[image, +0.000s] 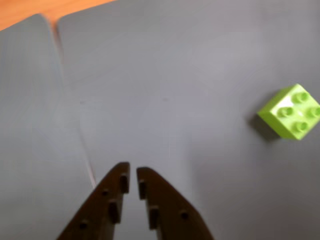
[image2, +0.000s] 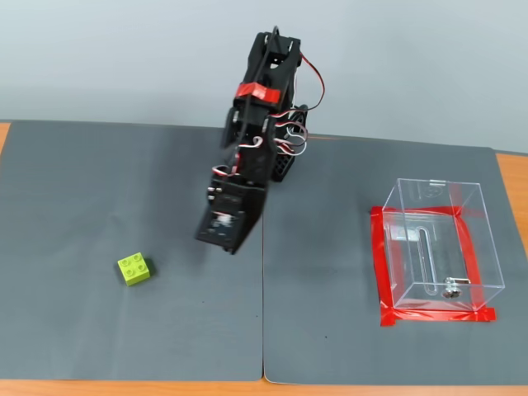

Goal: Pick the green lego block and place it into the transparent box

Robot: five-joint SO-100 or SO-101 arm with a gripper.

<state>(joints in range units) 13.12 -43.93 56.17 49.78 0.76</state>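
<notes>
The green lego block (image2: 134,269) is a small lime brick with four studs, lying on the grey mat at the left in the fixed view. In the wrist view it (image: 291,111) lies at the right edge, well to the right of and beyond the fingers. My gripper (image: 133,171) is empty, with its two dark fingers almost together and only a thin gap between the tips. In the fixed view the gripper (image2: 221,239) hangs above the mat, to the right of the block and apart from it. The transparent box (image2: 487,239) stands empty at the right, framed by red tape (image2: 437,316).
Two grey mats (image2: 99,181) cover the table and meet at a seam (image2: 264,297) that runs below the arm; the seam also shows in the wrist view (image: 75,120). Orange tabletop (image2: 511,181) shows at the edges. The arm's base (image2: 285,161) stands at the back centre.
</notes>
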